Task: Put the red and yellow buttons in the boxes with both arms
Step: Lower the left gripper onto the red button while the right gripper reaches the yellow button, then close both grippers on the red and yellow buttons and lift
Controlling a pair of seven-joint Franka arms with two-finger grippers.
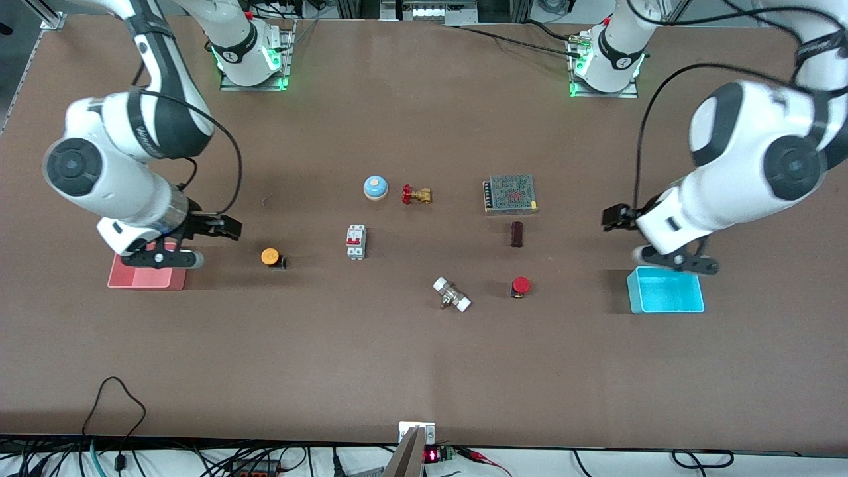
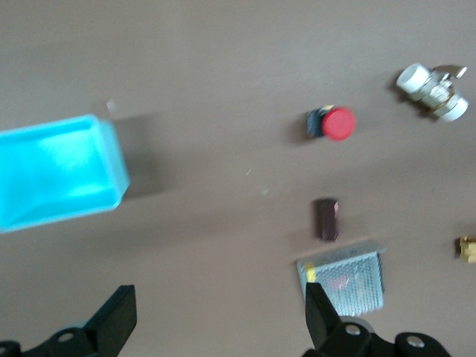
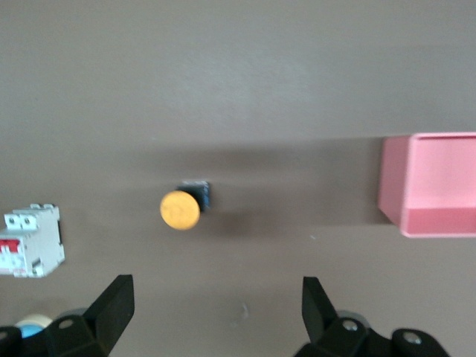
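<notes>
I am holding my right gripper [image 1: 162, 257] up over the pink-red box [image 1: 147, 277] at the right arm's end of the brown table [image 1: 424, 371], fingers [image 3: 111, 305] spread wide and pinching nothing. I am hanging my left gripper [image 1: 682, 260] over the table just beside the cyan box [image 1: 666, 291] at the left arm's end, its fingers [image 2: 115, 316] parted too, empty. The yellow button [image 1: 270, 257] is standing upright near the pink-red box, its cap pointing up. The red button [image 1: 520, 286] is standing upright between the white fitting [image 1: 452, 295] and the cyan box, cap up, nearer the front camera than the dark block [image 1: 517, 234]
</notes>
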